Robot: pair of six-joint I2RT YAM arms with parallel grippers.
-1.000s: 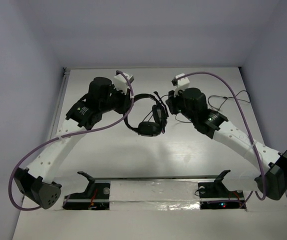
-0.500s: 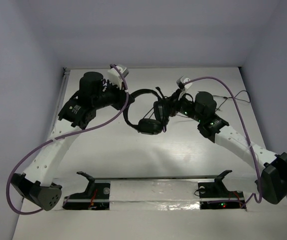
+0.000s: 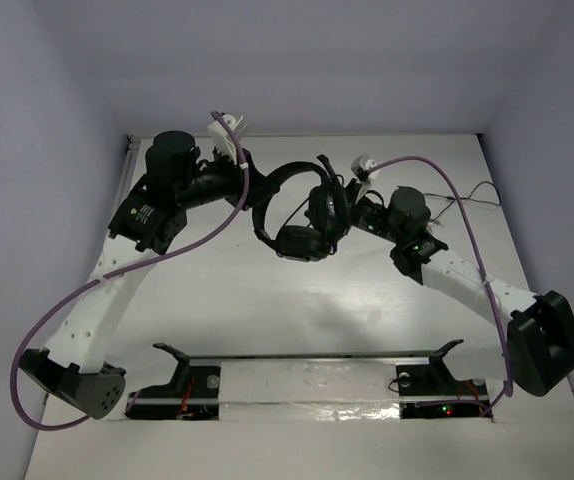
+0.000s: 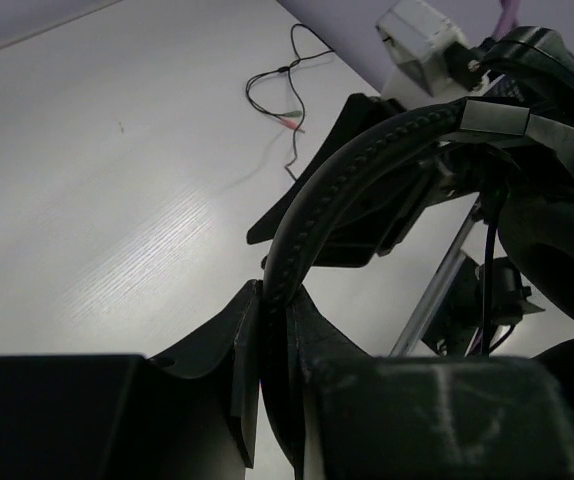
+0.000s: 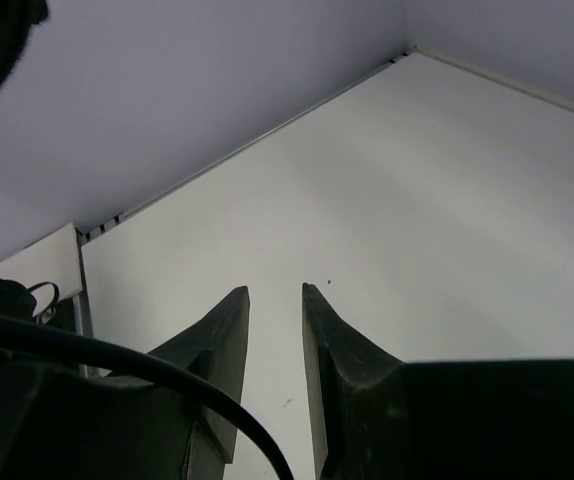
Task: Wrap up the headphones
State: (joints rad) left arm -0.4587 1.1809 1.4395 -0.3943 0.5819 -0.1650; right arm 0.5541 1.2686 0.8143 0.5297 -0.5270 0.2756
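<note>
looking down from the top view, you have the headphones (image 3: 299,240) held between the two arms, over the middle of the bench toward its far edge. your left gripper (image 3: 245,186) is clamped on the headband: in the left wrist view the two fingers (image 4: 237,350) press on either side of the ribbed black band (image 4: 367,150), which arches up and away to the right toward the earcups. in the top view one earcup (image 3: 298,243) hangs lowest, on the near side, and the other (image 3: 322,210) sits just beyond it against the right arm's wrist; you cannot tell from these views whether the lower earcup touches the bench (image 3: 267,320). your right gripper (image 3: 347,205) sits just beside the earcups on their right. in its own wrist view the right gripper (image 5: 275,295) has its jaws a narrow slit apart, with only bare bench showing between the tips and nothing pinched there. a thin black cable (image 5: 117,355) crosses the lower left of that view, in front of the finger bases. the loose end of the cable (image 3: 477,195) lies on the bench near the far right corner, and the left wrist view shows its small coloured plugs (image 4: 292,120) resting flat there, well apart from both grippers. thick purple robot cables (image 3: 167,262) loop along each arm.
</note>
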